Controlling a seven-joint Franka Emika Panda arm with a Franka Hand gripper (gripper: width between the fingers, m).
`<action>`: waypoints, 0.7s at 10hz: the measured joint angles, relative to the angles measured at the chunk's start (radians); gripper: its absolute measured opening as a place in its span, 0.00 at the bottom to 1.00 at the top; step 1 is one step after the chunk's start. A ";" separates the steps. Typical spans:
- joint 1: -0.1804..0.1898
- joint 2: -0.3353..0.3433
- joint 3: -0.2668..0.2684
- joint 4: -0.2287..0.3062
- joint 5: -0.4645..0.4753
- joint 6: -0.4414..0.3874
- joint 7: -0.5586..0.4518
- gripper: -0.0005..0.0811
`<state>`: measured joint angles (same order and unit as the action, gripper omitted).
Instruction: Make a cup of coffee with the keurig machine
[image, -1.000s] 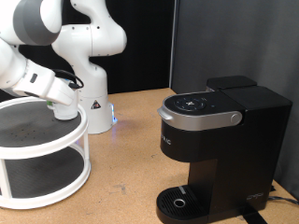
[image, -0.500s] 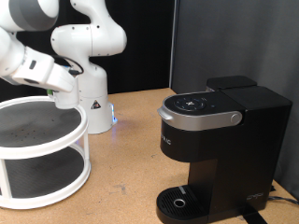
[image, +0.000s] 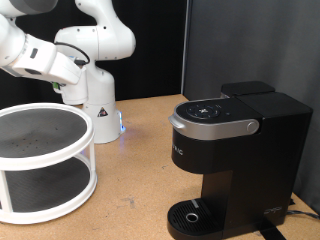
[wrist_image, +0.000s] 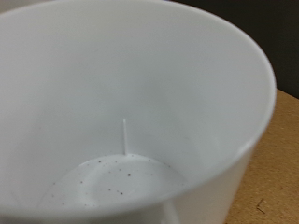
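1. In the exterior view, at about 10 o'clock, the white robot arm (image: 45, 55) reaches over the white two-level round shelf (image: 45, 165), which stands on the wooden counter (image: 140, 150).
2. The end of the arm, with the hand (image: 72, 88), hangs just above the shelf's top level, in front of the robot's white base (image: 100, 110). The fingers are not clear in this view, so I cannot tell from here if they are apart or together.
3. The keurig machine (image: 235, 150) stands at about 4 o'clock, well apart from the shelf. It is black and boxy, its rounded lid with silver-grey trim is down, and its round drip base (image: 192, 215) is at the bottom with nothing standing on it.
4. The cup does not show clearly in the exterior view.
5. In the wrist view, the cup (wrist_image: 121, 112) fills nearly all the picture. We look into its white inside; small dark specks lie on its bottom, and a thin vertical line runs up the inner wall.
6. The cup is very near to the camera on the hand, but the fingers are not in this picture, so I cannot tell if they are clamped on the cup.
7. A piece of the brown counter shows beside the cup's rim.
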<state>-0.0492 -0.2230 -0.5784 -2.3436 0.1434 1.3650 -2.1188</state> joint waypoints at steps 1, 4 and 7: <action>0.000 0.003 0.001 -0.005 0.066 0.015 0.081 0.09; 0.002 0.003 0.017 -0.031 0.289 0.138 0.261 0.09; 0.009 0.004 0.068 -0.062 0.453 0.336 0.371 0.09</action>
<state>-0.0402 -0.2189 -0.5102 -2.4053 0.5964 1.7007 -1.7481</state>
